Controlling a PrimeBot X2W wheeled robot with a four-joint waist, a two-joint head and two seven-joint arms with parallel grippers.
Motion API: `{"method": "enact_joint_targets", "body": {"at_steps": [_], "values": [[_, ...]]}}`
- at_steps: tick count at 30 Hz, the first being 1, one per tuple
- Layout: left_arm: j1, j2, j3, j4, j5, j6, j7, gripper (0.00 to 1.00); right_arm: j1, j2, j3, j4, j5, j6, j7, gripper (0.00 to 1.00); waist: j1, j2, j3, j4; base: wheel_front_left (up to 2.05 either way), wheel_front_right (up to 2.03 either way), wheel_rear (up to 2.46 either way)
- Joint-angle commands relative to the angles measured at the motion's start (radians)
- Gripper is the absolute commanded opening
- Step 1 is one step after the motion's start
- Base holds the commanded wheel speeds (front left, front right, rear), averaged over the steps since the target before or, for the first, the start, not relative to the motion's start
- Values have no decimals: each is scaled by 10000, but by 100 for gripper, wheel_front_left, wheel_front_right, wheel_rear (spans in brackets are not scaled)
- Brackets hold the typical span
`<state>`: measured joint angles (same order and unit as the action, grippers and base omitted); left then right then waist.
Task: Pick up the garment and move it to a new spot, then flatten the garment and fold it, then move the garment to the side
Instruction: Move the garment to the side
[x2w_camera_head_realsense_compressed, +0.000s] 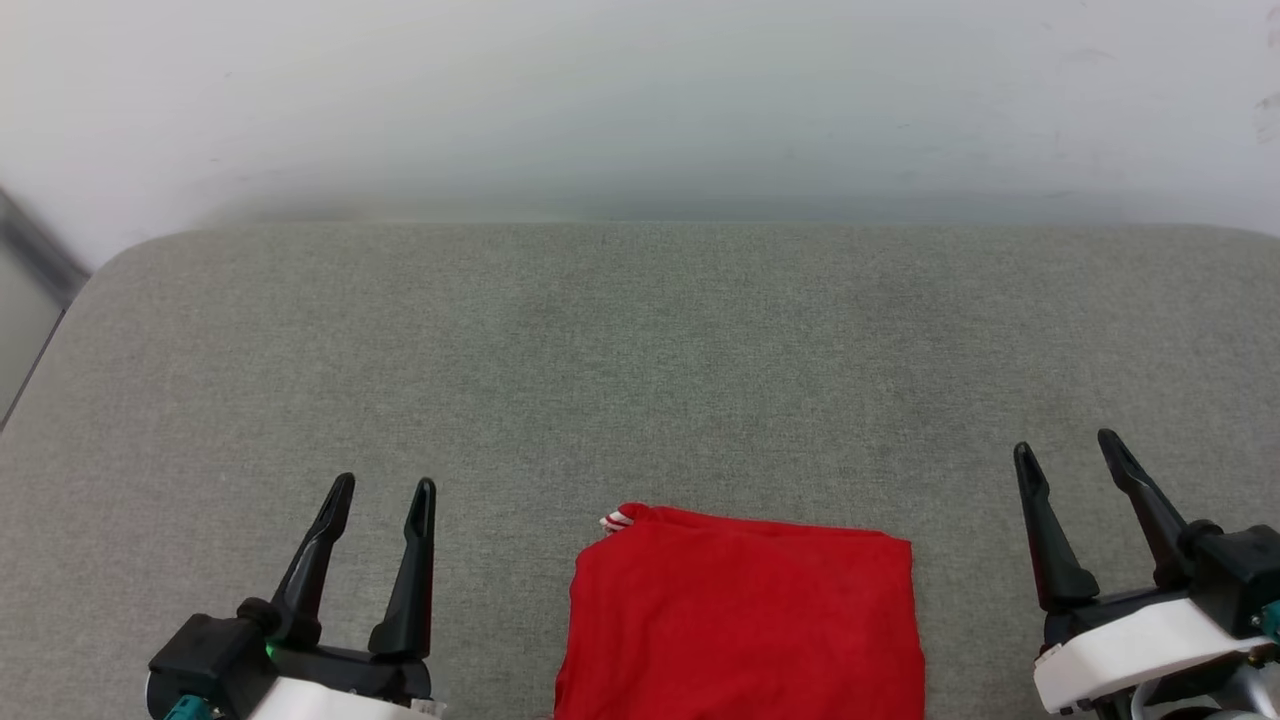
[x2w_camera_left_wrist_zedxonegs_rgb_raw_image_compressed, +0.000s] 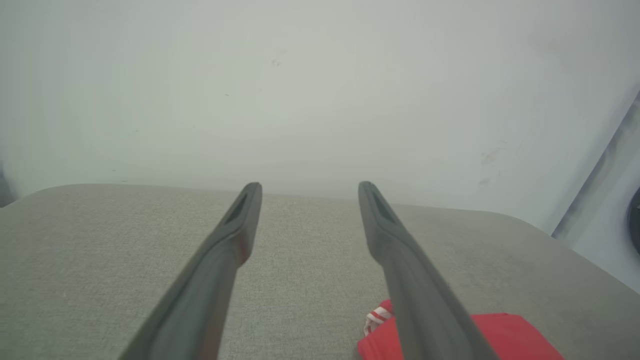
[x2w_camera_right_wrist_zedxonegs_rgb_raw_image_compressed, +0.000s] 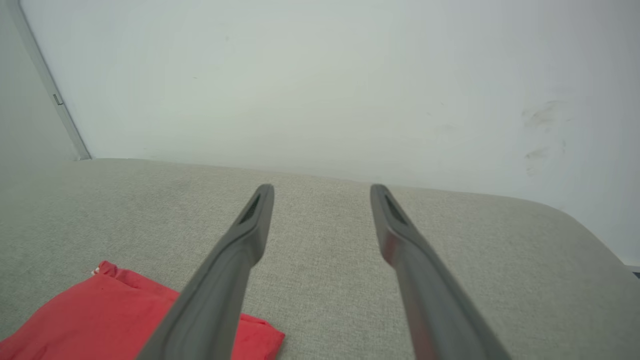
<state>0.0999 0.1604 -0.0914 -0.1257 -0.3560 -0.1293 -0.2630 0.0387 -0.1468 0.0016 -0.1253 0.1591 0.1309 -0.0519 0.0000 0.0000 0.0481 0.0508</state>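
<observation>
Starting nearest the lens, at the bottom of the head view: finding the left gripper (x2w_camera_head_realsense_compressed: 386, 483) sitting at the lower left, its two dark fingers pointing up the view and standing wide apart, clasping nothing. Finding the right gripper (x2w_camera_head_realsense_compressed: 1065, 443) sitting at the lower right, fingers leaning a little toward the middle, also spreading wide and carrying nothing.

Seeing the garment (x2w_camera_head_realsense_compressed: 740, 620) lying between the two grippers, touching neither, at the near side of the padded surface (x2w_camera_head_realsense_compressed: 640, 340) and running off the bottom edge of the view. Showing as a folded, roughly rectangular block with a plain red face turned up. Noticing a small piece of red-and-white striped trim (x2w_camera_head_realsense_compressed: 616, 520) poking out at its far left corner.

Looking along the left gripper (x2w_camera_left_wrist_zedxonegs_rgb_raw_image_compressed: 308, 185) in the left wrist view: catching the garment (x2w_camera_left_wrist_zedxonegs_rgb_raw_image_compressed: 505, 335) at the lower right, partly hiding behind one finger, the striped trim (x2w_camera_left_wrist_zedxonegs_rgb_raw_image_compressed: 376, 316) peeking out just beside that finger. Looking along the right gripper (x2w_camera_right_wrist_zedxonegs_rgb_raw_image_compressed: 321, 187) in the right wrist view: catching the garment (x2w_camera_right_wrist_zedxonegs_rgb_raw_image_compressed: 100, 310) at the lower left, one corner passing behind a finger.

Taking in the padded surface stretching away in grey woven fabric, rounding off at its far corners and meeting a pale wall (x2w_camera_head_realsense_compressed: 640, 100) carrying faint scuff marks.
</observation>
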Motion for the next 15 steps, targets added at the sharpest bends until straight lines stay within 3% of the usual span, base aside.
{"method": "enact_joint_targets", "body": {"at_steps": [1,9,15], "values": [[150,2,34,-24,28,-14,-21,100,94,118,-55,-34,38,-4,35,100,0,0,-17,18,0,0,0],[69,-26,6,-52,167,-13,-21,100,249,404,-103,-30,230,-4,418,100,0,0,65,59,0,0,0],[-115,-30,-21,-57,193,-13,-21,100,-22,-28,416,-430,502,-5,3158,100,0,0,278,33,0,0,0]]}}
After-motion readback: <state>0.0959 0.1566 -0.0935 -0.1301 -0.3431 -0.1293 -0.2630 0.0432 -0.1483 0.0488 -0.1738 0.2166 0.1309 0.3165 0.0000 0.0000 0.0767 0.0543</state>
